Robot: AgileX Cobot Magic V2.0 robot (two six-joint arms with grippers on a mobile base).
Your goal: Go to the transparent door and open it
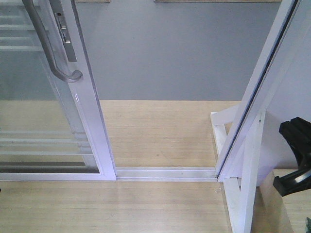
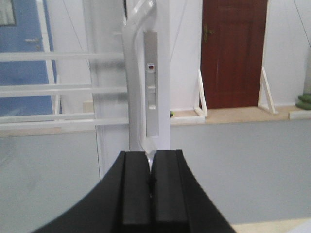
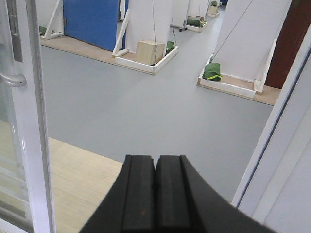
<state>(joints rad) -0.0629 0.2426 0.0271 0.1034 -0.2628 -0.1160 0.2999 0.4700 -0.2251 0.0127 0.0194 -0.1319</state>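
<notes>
Bright, even indoor light; weak shadows. Left wrist view soft, handle (image 2: pixel 133 82) blurred close-up. Pale glare on glass (image 1: pixel 34 116).

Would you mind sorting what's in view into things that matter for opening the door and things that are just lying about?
Job:
transparent door
grey bar handle
floor track
left gripper
right gripper

Lying about:
wooden box
green bundle
brown door
blue door

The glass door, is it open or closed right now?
Open: the transparent door sits left, leaving a bare track and a clear gap through to the grey floor.
</notes>
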